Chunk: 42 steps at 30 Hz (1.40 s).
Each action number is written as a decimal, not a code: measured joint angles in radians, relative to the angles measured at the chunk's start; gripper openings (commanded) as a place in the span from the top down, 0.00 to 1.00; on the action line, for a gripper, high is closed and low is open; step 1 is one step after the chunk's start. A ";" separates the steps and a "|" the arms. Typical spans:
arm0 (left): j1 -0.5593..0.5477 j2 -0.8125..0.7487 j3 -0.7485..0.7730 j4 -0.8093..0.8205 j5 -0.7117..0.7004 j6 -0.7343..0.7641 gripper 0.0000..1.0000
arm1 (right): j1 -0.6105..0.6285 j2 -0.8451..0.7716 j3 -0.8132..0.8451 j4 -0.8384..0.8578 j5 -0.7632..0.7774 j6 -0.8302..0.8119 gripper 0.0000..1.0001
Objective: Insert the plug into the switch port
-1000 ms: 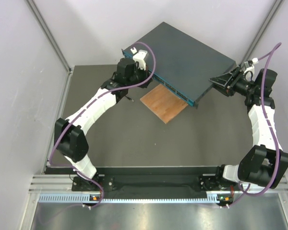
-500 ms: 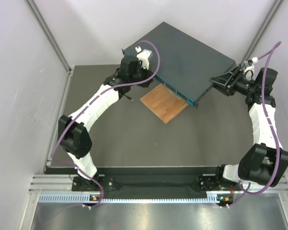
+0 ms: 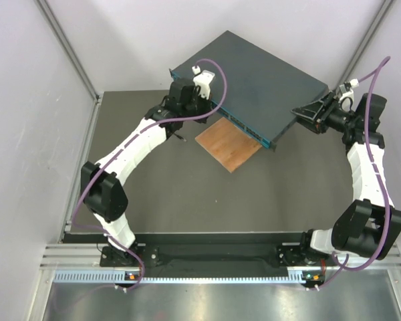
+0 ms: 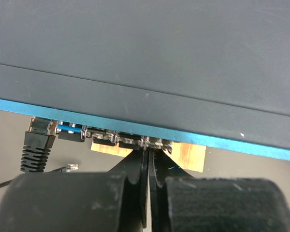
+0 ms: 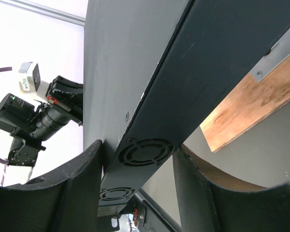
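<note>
The switch (image 3: 257, 83) is a flat dark blue-grey box lying askew at the back, its teal front face (image 4: 222, 143) resting over a wooden board. My left gripper (image 4: 150, 151) is shut with nothing between the fingers, its tips touching the row of sockets. A black plug (image 4: 37, 144) sits in a socket at the left end of that face. A small clear connector (image 4: 69, 167) lies on the table below it. My right gripper (image 5: 137, 164) is shut on the switch's vented side (image 5: 146, 152), one finger on top and one underneath.
The thin brown wooden board (image 3: 228, 144) lies under the switch's front edge and sticks out toward me. White walls and metal posts (image 3: 70, 53) close in the back and sides. The dark table (image 3: 207, 200) extends in front of the board.
My left gripper has turned slightly. The right arm and the switch have not moved.
</note>
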<state>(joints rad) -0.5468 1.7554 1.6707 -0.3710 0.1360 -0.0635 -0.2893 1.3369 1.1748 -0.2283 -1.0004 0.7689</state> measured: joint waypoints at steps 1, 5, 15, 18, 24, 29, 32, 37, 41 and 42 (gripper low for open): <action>0.000 -0.009 -0.014 0.013 0.002 0.004 1.00 | 0.000 0.000 0.001 -0.004 0.000 -0.004 1.00; 0.006 -0.079 -0.063 0.039 0.018 0.008 0.99 | 0.000 0.005 0.017 -0.033 0.001 -0.026 0.98; 0.130 -0.417 -0.248 -0.019 0.109 -0.051 0.79 | -0.002 0.034 0.072 -0.123 -0.010 -0.082 0.60; 0.183 -0.464 -0.264 -0.067 0.142 -0.059 0.74 | -0.004 0.038 0.087 -0.154 -0.009 -0.105 0.42; 0.309 -0.497 -0.292 -0.153 0.250 -0.069 0.25 | -0.016 0.036 0.105 -0.167 0.018 -0.255 0.00; 0.429 -0.499 -0.314 -0.222 0.337 -0.096 0.01 | -0.063 0.004 0.105 -0.247 0.031 -0.375 0.00; 0.483 -0.499 -0.317 -0.254 0.365 -0.108 0.01 | -0.108 -0.036 0.105 -0.316 0.031 -0.449 0.00; 0.558 -0.481 -0.314 -0.320 0.377 -0.126 0.01 | -0.173 -0.098 0.150 -0.462 0.044 -0.621 0.00; 0.608 -0.459 -0.313 -0.367 0.365 -0.121 0.01 | -0.177 -0.145 0.182 -0.576 0.073 -0.776 0.00; 0.613 -0.459 -0.315 -0.371 0.360 -0.115 0.01 | -0.177 -0.160 0.187 -0.608 0.086 -0.821 0.00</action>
<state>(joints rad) 0.0666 1.2964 1.3556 -0.7422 0.4961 -0.1783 -0.4667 1.1767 1.3617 -0.8364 -0.9146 -0.0517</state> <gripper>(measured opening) 0.987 0.996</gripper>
